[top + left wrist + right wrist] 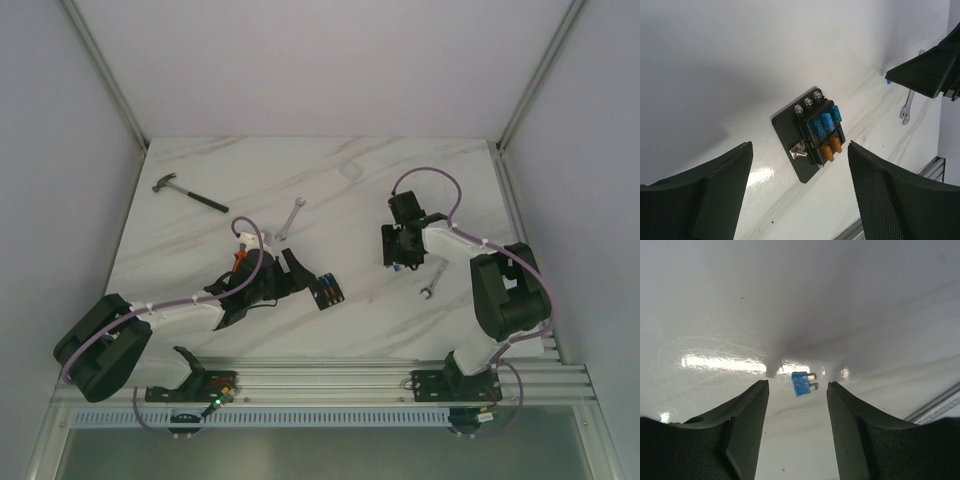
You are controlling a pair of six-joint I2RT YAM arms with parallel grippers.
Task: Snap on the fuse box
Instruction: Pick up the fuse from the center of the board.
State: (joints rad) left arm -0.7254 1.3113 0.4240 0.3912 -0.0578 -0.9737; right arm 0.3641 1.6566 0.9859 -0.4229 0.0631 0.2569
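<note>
Two black tools were open wide, and neither one held anything. The left tool [800,200] hung over the small black plastic fuse box [812,132]. The box lay flat on the shiny white tabletop [715,75], in the middle of the left wrist view, and the tool was not touching it. From the top camera, the box sat a little below the middle of the frame. The right tool [797,410] hung above a tiny loose blue fuse [802,383] that lay on the tabletop, with a gap on both sides.

The fuse box had a thin flat plate underneath, a raised block holding blue and orange fuses, and little silver screws along one end. It looked light and hard to me, and it would likely slide on the shiny tabletop if pushed from one side only. The best place to hold it seemed to be the two long sides of the raised block, away from the fuses and screws. The thin plate sat too flat to pinch.

No words or brand marks could be read anywhere.
</note>
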